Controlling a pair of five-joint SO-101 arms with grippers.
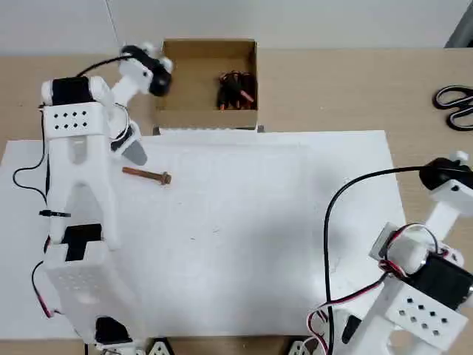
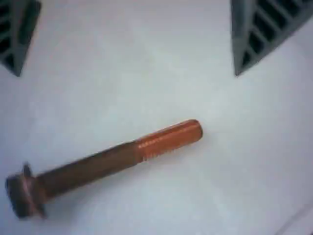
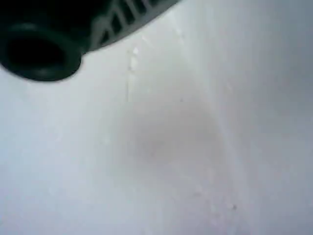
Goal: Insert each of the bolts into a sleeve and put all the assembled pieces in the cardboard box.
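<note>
Wooden counter (image 1: 332, 81) carries a white sheet (image 1: 259, 237), with a box (image 1: 166, 81) at its far edge and scissors (image 1: 454, 106) off to the right. Several assembled pieces (image 1: 235, 90) lie together inside the box, toward its right side. One bolt (image 1: 146, 174) lies flat on the sheet near the left arm, well short of the box. The left pincer (image 1: 131, 148) hangs just above the bolt with its fingers spread wide, touching nothing; its wrist view has the bolt (image 2: 117, 159) lying bare on the sheet. The right pincer (image 3: 122, 22) is low over the sheet at the near right. Whether it is spread or pressed together cannot be told. A black tube (image 3: 39, 54) with a hollow end sits against it.
</note>
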